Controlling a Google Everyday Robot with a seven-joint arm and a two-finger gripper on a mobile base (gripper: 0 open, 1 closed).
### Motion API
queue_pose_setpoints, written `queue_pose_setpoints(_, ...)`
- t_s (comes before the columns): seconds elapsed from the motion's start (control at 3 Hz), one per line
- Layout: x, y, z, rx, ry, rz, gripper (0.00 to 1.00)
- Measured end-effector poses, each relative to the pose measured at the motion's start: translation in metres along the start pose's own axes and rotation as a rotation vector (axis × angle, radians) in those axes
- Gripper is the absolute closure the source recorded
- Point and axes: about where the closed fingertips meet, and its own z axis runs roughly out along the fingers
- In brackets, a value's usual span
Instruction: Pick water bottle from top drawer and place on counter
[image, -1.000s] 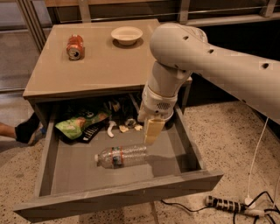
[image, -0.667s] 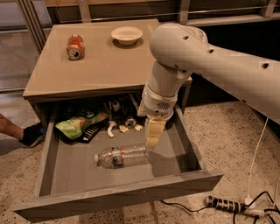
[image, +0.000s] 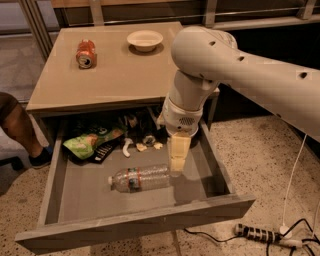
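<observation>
The bottle (image: 140, 178) lies on its side on the drawer (image: 135, 227) floor, its base end just left of the pincer (image: 177, 162) and its cap pointing further left. The pincer hangs tip-down over that base end. To grasp well, I judge it should shift left toward the label band and close across the narrow width, gently, since the thin plastic may crush or roll. How far the pincer is open cannot be told; it grips nothing, and contact with the bottle is unclear. A green bag (image: 90, 142) lies up-left of the pincer. The counter (image: 120, 75) sits above and behind it, carrying a can (image: 85, 53) and a bowl (image: 144, 40).
</observation>
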Motion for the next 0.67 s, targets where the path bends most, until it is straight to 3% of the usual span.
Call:
queue_pose_setpoints(0.33,0.0,0.0,0.0,0.0,0.0,0.0,0.08)
queue_pose_setpoints(0.67,0.0,0.0,0.0,0.0,0.0,0.0,0.31)
